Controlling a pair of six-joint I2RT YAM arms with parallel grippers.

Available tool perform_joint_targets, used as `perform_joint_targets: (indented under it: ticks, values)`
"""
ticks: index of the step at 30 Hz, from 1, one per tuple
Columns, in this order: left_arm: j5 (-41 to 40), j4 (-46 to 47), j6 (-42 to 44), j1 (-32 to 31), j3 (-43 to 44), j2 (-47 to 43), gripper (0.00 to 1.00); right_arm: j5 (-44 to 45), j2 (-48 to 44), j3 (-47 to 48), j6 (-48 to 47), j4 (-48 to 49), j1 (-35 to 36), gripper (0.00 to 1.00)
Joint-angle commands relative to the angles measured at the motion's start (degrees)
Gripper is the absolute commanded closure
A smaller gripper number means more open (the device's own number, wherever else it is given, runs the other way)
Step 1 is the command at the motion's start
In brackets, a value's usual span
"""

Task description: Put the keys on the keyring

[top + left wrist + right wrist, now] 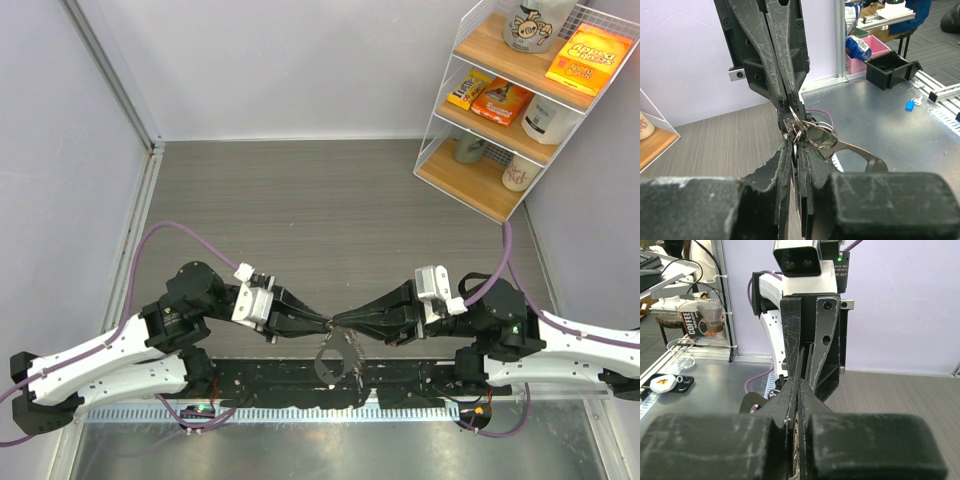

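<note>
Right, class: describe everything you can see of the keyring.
The keyring is a bunch of thin, silvery wire loops that overlap, and looks like metal. A flat dark-grey clip hangs from the loops. It is held in mid-air over the table's near edge, pinched where the left claw and the right claw meet tip to tip.

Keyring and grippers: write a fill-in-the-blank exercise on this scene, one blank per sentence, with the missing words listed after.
1. The keyring hangs where the left gripper and the right gripper meet tip to ___.
2. The right gripper's jaws are ___.
3. The wire shelf stands at the far ___ corner of the table.
4. The cable running along the left arm is ___ in colour.

Missing words: tip; shut; right; purple.
</note>
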Motion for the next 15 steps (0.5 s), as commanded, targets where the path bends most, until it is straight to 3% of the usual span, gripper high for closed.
perform_joint_targets:
  ticks: [1, 7, 15]
  values:
    - [-0.1, 1.5, -0.4, -0.2, 1.2, -0.4, 0.84, 3.8, -0.1, -2.6, -2.3, 15.7, 0.1, 0.94]
    - [-4.0, 1.8, -0.4, -0.3, 0.3, -2.4, 0.82, 9.4, 0.2, -5.6, -5.2, 19.2, 1.0, 0.95]
    - [-7.2, 2.6, -2.0, -0.2, -1.2, -3.8, 0.69, 15.1, -1.1, -8.2, -6.2, 22.0, 1.3, 0.95]
